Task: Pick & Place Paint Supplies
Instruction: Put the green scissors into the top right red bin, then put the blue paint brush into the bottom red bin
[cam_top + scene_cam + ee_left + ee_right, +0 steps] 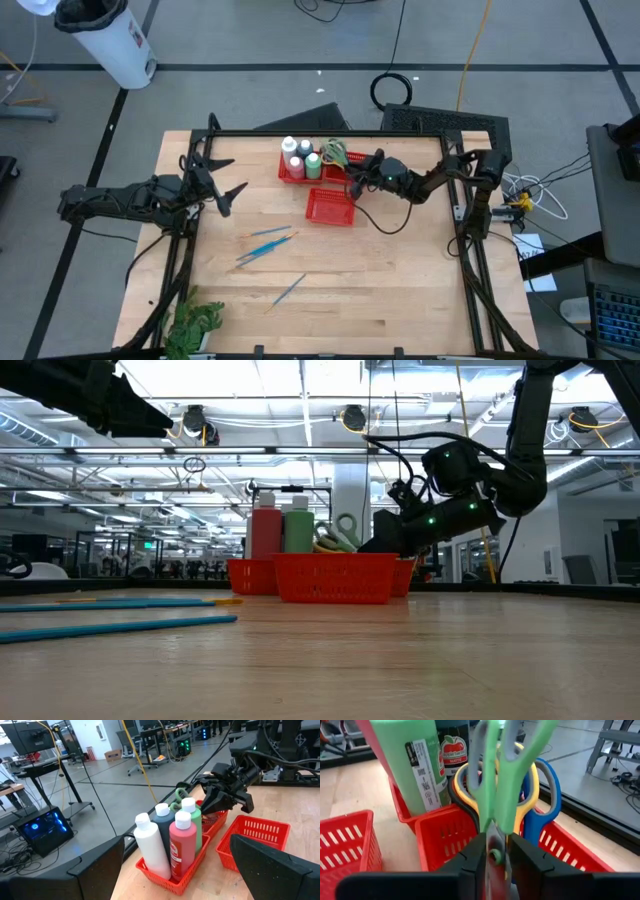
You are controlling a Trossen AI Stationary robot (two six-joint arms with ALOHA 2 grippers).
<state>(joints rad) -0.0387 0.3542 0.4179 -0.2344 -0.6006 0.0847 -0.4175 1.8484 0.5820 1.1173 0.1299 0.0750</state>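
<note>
Four white-capped bottles [172, 840] (white, grey-blue, pink, green) stand in a red mesh basket [296, 168] near the table's far edge. Beside them, yellow scissors [527, 795] and blue scissors [547, 790] stick up from a red basket [445, 832]. My right gripper [494, 862] reaches in from the right and is shut on the green scissors [495, 765]. Blue and orange brushes [265, 245] lie flat on the wood, with one more brush [288, 290] nearer. My left gripper [228, 192] hovers open to the left of the baskets. My right gripper pinches the green scissors between its two fingers at the pivot [494, 854], where the handles meet the blades. The fingers [470, 865] come slanting down from the table's right side and lie along the scissors. The green handles stick out past the fingertips, in front of the yellow and blue ones.
An empty red mesh basket [330, 207] sits on the table just near of the right gripper. A green leafy plant [195, 322] stands at the near left corner. A black frame [470, 200] borders the table. Bare wood stretches across the near right part.
</note>
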